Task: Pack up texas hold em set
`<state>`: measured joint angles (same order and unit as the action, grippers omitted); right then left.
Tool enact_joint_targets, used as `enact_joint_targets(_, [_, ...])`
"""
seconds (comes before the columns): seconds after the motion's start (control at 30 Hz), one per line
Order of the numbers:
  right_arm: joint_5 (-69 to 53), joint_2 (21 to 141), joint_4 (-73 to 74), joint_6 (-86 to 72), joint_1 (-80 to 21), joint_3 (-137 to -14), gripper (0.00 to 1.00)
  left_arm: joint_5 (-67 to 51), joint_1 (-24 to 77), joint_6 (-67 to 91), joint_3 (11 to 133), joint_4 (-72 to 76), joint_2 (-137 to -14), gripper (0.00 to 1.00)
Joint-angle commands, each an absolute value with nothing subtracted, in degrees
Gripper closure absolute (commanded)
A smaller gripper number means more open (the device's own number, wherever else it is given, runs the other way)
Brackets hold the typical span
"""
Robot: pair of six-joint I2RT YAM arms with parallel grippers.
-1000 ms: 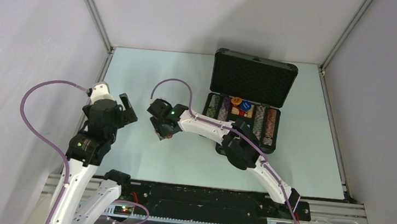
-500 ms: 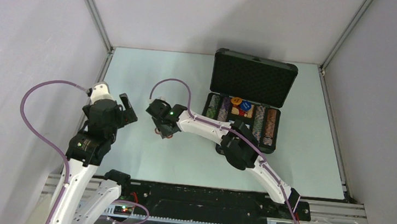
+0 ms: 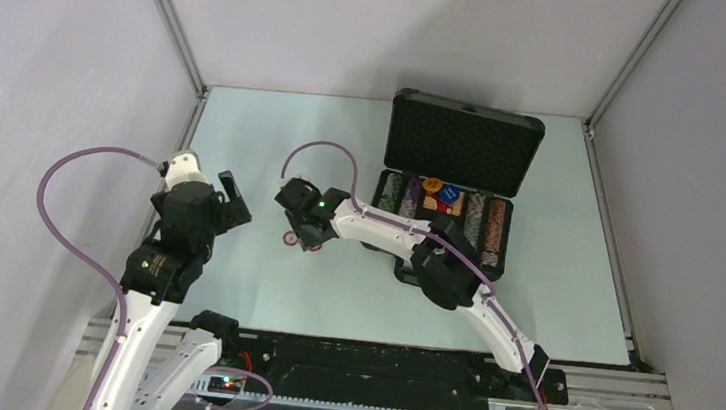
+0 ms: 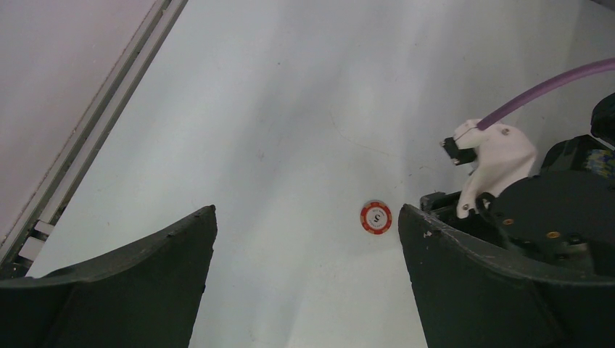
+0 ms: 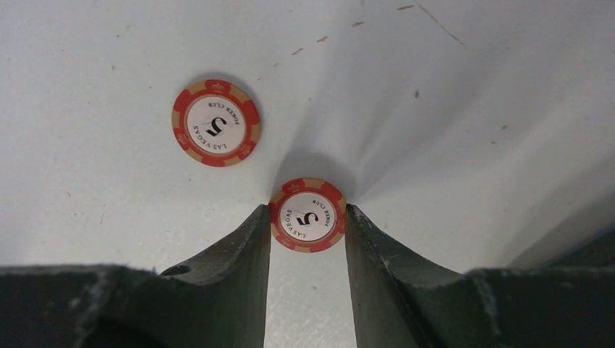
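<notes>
Black and spread as wide as they go, the jaws of my left pincer [image 4: 306, 217] hang empty over the pale table [image 4: 290, 87], well apart from the work. Just right of them a loose chip [image 5: 216, 122] lies flat. Next comes my right pincer [image 5: 307, 210], narrowed onto the rim of a second chip [image 5: 307, 217], one fingertip touching each side. That hold is thin: with a round edge against smooth pads, I judge the chip may squirt out or tip as I lift, and land beside its twin. Farthest right stands the case [image 3: 465, 145], lid up, with chip rows [image 3: 489, 232] inside. A tilted chip could catch on a row instead of slotting in, and the loose one needs its own trip.
</notes>
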<state>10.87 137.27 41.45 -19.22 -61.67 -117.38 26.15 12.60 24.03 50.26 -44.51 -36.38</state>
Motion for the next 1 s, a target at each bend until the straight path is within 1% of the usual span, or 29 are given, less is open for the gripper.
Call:
enact_joint_targets(0.0, [10.38,130.4,40.18,-18.91,-60.35,-116.53,0.58,25.8,12.1,24.76,51.15,-44.2,-36.3,0.0])
enact_joint_targets(0.3, [12.95,122.38,39.6,-19.62,-57.78,-110.87,0.57,25.81,12.13,24.72,51.11,-44.13,-36.39,0.0])
enact_joint_targets(0.4, [14.35,116.98,38.85,-20.17,-56.05,-105.37,0.57,25.77,12.07,24.71,51.1,-44.2,-36.47,0.0])
enact_joint_targets(0.63, [16.98,104.44,36.15,-21.1,-50.51,-88.04,0.57,25.67,12.04,24.76,51.07,-44.15,-36.47,0.0])
enact_joint_targets(0.73, [17.72,99.74,35.66,-21.61,-48.49,-83.07,0.57,25.72,12.05,24.75,51.14,-44.21,-36.39,0.0])
enact_joint_targets(0.97, [19.33,97.17,36.63,-22.76,-47.36,-76.99,0.56,25.69,12.05,24.73,51.12,-44.14,-36.39,0.0])
